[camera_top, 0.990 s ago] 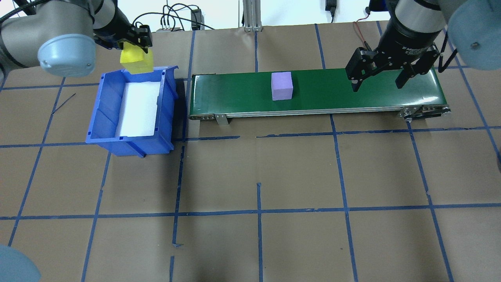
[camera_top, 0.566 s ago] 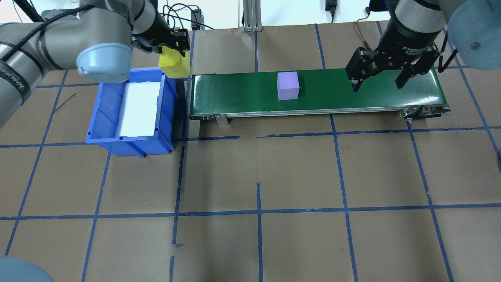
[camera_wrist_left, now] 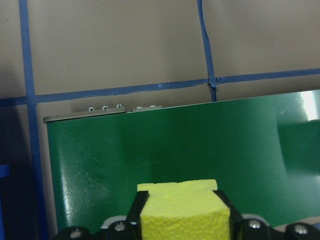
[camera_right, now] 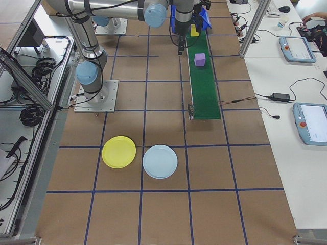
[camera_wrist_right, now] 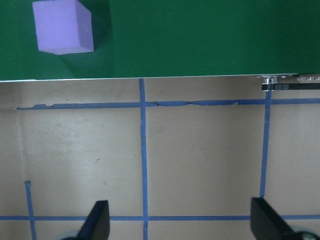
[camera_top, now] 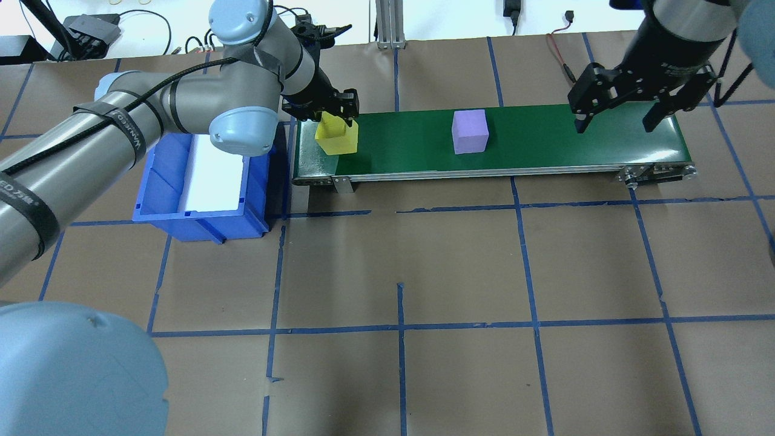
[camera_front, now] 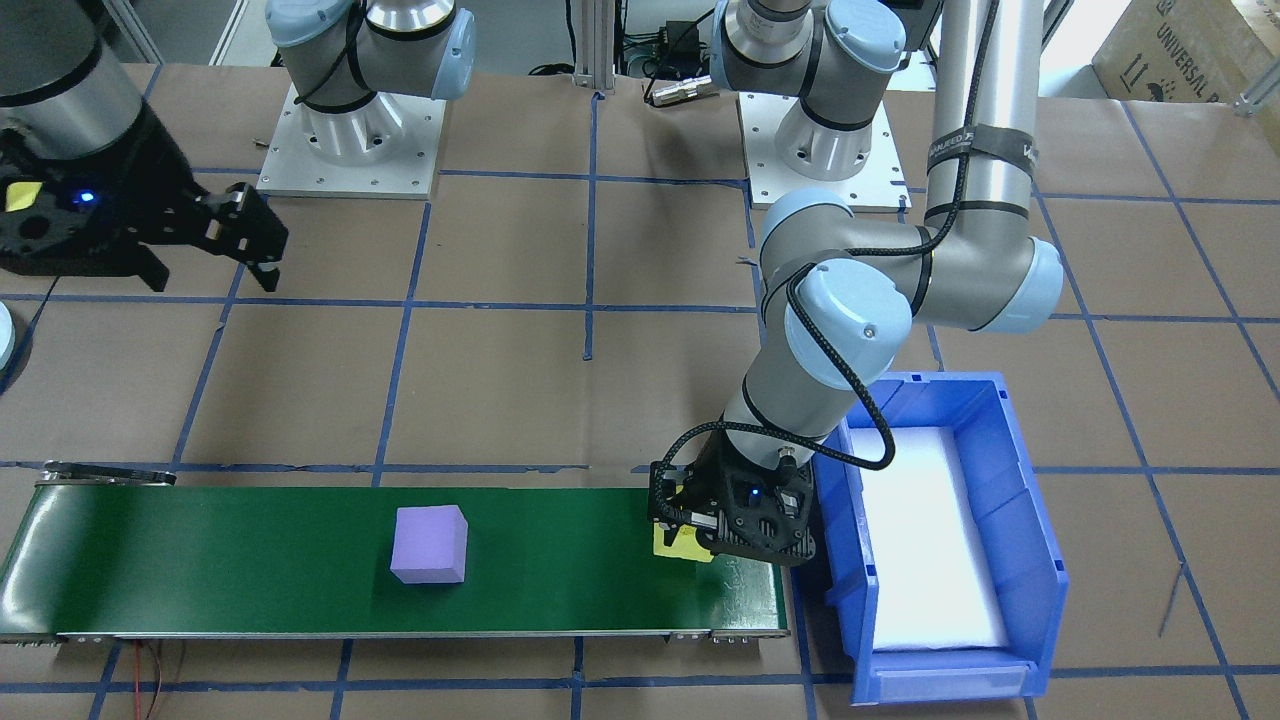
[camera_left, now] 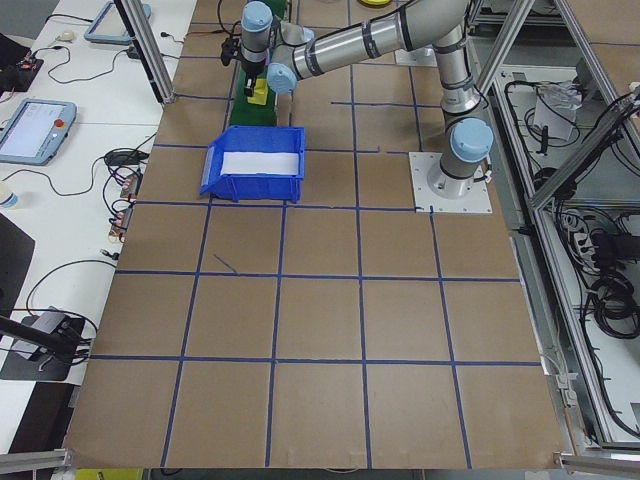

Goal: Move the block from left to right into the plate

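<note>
Now my left gripper (camera_top: 336, 115) clamps the yellow foam cube (camera_top: 337, 137) over the green conveyor belt's (camera_top: 545, 142) bin-side end for release; my right gripper (camera_top: 617, 112) moves spread wide.

The room was bright and evenly lit from above, so my views stayed crisp. My left arm cast a soft shadow on the blue bin (camera_top: 200, 181), and the purple block (camera_top: 470, 131) threw only a faint one on the green belt (camera_top: 545, 139). A pale sheen glared on the belt's end in my left wrist view, where the yellow block (camera_wrist_left: 184, 209) sat close and slightly soft. The white liner (camera_front: 925, 540) in the bin was nearly blown out.
</note>
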